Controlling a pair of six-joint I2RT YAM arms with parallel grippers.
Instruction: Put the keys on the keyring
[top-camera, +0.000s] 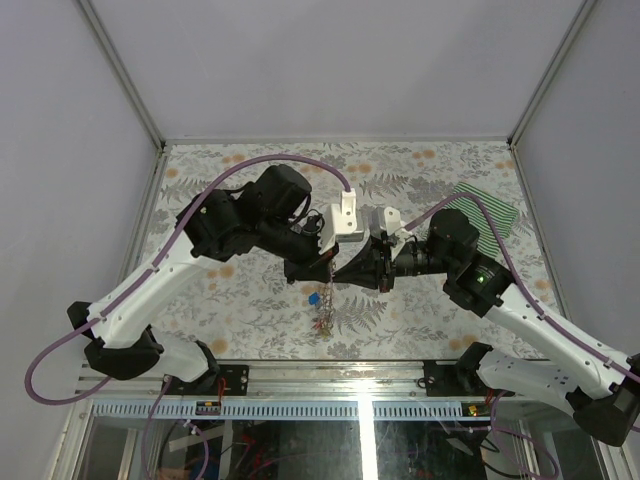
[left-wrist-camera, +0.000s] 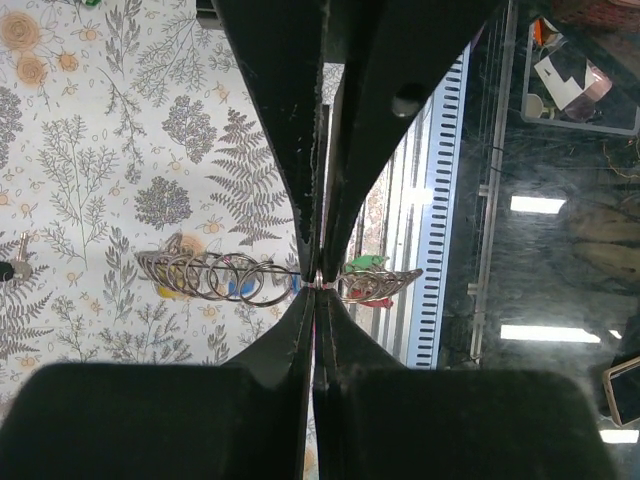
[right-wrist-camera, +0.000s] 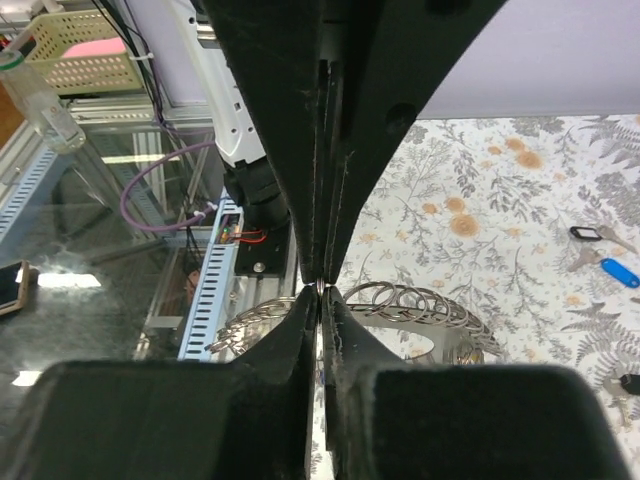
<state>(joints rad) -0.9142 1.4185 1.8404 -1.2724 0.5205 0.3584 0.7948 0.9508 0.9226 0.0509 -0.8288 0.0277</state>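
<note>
Clenched on the keyring with left pincer and right pincer; mid-threading, seemingly. Next, probably: ease keys along it.

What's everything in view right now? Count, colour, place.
thin grey metal keyring: one, grey, pinched between both grippers
small silver split rings: several, silver, strung on it
plastic-headed keys on the keyring: count unclear; green, red, blue, yellow; hanging
loose plastic-headed keys: at least two, blue and black, on the tablecloth
green striped cloth: one, green-white, far right corner
floral tablecloth: one, white with grey-orange print, across the work area
left gripper: one, black, shut on the keyring
right gripper: one, black, shut on the keyring
</note>
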